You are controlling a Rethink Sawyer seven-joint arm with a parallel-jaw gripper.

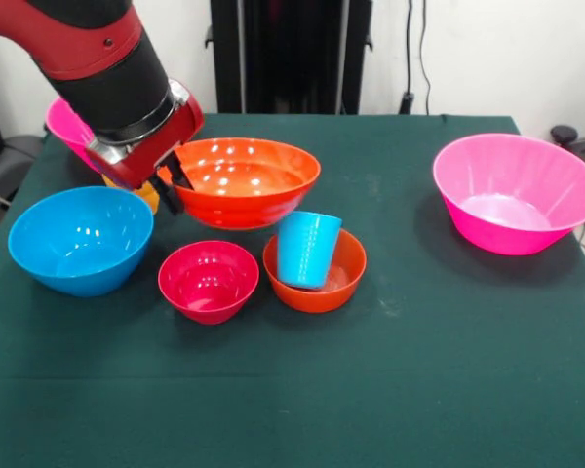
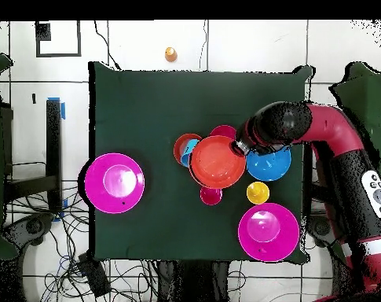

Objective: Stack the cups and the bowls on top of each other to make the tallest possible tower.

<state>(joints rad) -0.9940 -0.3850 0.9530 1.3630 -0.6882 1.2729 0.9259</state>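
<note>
My gripper (image 1: 173, 185) (image 2: 242, 146) is shut on the left rim of the wide orange bowl (image 1: 246, 181) (image 2: 217, 161) and holds it above the table. In front of it, a blue cup (image 1: 307, 249) (image 2: 190, 149) leans inside the small orange bowl (image 1: 317, 288) (image 2: 180, 144). The small crimson bowl (image 1: 208, 281) (image 2: 224, 130) sits next to it. The blue bowl (image 1: 81, 239) (image 2: 270, 165) is at the left. A yellow cup (image 1: 146, 198) (image 2: 258, 192) shows behind the gripper. A red cup (image 2: 210, 196) peeks out beside the held bowl in the overhead view.
One large pink bowl (image 1: 517, 192) (image 2: 114, 182) stands alone at the right. The other pink bowl (image 1: 66, 127) (image 2: 268, 231) is behind the arm at the far left. A small orange cup (image 2: 170, 53) lies on the floor beyond the table edge.
</note>
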